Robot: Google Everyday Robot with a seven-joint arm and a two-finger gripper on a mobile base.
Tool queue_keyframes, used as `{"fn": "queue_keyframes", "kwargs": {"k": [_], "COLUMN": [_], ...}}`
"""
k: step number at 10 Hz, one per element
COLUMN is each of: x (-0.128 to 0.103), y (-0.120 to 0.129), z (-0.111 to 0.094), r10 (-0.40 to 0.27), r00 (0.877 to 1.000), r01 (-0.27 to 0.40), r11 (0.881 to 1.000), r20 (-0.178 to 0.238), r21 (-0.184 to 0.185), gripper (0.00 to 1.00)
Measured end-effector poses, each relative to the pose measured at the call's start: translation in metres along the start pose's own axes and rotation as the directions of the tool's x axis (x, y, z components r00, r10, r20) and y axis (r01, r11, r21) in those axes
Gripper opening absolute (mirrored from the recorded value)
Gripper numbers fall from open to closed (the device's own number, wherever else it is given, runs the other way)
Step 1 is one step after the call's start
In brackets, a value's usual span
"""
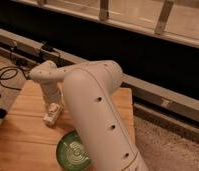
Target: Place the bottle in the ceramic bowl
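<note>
Reviewer: Step in hand?

Annotator: Reach for the bottle, I judge. Bottle [48,120] is at the gripper [52,109] tip, seen against the table [20,132], at 11 o'clock from the bowl [69,150]. It's not in the bowl yet. Can't tell if it's lifted or resting.

Reviewer: How to do it well?

Annotator: Once it's gripped, move toward 5 o'clock until the bottle is over the ringed centre, not the rim. Lower close before release, since on glossy ceramic it could bounce or roll out. Bowl looks wider than the bottle, so it should fit lying flat. Arm [100,115] hides the bowl's 3 o'clock side, so mind clearance there.

Reviewer: Gripper state?

Annotator: Can't tell whether it's open or closed. Bottle is right against it, but a firm hold isn't confirmable.
</note>
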State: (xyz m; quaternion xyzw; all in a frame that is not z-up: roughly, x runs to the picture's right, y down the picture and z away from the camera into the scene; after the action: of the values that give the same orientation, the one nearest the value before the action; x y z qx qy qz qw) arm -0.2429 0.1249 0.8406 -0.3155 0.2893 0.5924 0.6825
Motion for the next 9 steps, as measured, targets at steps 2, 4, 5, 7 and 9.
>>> {"fn": "queue_keyframes", "kwargs": {"k": [2, 4, 5, 7, 9], "x": [0.002, 0.012, 0.017, 0.024, 0.022], "y": [0.008, 0.029, 0.041, 0.051, 0.045], "z": [0.004, 0.004, 0.005, 0.011, 0.019], "r10": [-0.023, -0.079, -0.115, -0.143, -0.128], "r00": [1.000, 0.996, 0.993, 0.989, 0.991], "r01": [0.023, 0.079, 0.115, 0.144, 0.129], "r11": [1.000, 0.997, 0.993, 0.990, 0.991], "r20": [-0.020, -0.028, -0.033, -0.040, -0.046], "r21": [-0.010, -0.013, -0.008, 0.006, 0.019], "gripper": [0.65, 0.65, 0.65, 0.65, 0.65]}}
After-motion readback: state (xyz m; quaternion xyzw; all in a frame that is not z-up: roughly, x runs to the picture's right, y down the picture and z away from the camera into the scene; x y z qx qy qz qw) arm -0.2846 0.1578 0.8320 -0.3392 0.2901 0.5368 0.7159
